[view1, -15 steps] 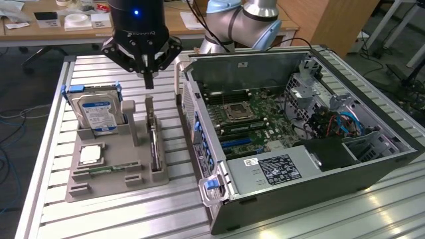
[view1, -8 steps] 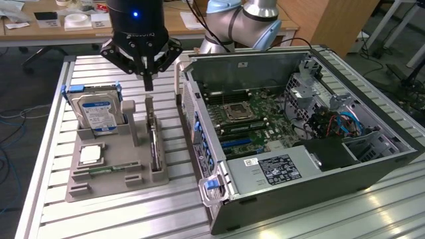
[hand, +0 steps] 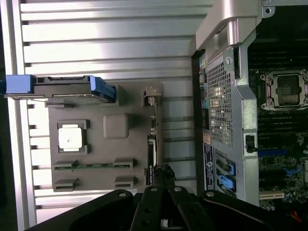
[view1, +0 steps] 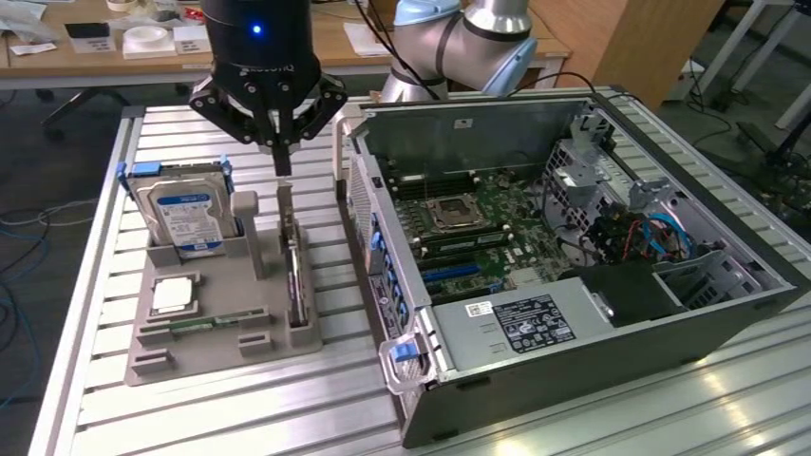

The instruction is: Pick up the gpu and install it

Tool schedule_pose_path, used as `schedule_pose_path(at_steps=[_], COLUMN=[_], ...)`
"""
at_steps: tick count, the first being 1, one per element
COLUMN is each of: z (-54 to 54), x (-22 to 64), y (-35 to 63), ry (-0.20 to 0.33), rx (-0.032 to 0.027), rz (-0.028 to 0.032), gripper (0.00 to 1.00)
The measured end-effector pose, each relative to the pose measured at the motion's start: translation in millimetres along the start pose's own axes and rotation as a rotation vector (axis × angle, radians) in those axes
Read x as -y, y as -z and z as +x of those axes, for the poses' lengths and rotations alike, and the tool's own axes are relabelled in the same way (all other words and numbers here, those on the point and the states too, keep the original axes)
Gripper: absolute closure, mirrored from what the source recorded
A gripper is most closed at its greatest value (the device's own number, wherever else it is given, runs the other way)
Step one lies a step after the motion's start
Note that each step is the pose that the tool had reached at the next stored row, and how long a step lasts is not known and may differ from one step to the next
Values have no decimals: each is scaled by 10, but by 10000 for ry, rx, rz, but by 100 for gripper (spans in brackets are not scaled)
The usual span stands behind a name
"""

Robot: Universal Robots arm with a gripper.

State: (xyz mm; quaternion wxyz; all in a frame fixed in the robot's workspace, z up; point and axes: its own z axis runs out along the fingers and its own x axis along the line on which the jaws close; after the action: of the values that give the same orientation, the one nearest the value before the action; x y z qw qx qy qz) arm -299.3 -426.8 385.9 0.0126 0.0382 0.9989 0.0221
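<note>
Black gripper w/ fingers pressed together points straight down at top end of upright thin green gpu card in grey holder; contact not clear.

Slatted metal table, wooden desk behind, dark grey floor

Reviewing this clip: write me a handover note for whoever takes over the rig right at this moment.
The hand is shut and sits directly above the upper end of the gpu; whether they touch cannot be told.
The gpu stands on edge in its slot of the grey holder, to the exterior view's left of the open computer case.
Done: hand lined up over the card.
Left: gpu not lifted out, not installed on the motherboard.
</note>
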Motion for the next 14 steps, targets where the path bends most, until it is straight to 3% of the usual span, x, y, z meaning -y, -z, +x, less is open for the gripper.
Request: schedule_pose_path(at_steps=[12, 14], z=[0, -3], x=[3, 46], y=[0, 2], ry=[1, 2], rx=[0, 1], rz=[0, 1], gripper=[89, 89])
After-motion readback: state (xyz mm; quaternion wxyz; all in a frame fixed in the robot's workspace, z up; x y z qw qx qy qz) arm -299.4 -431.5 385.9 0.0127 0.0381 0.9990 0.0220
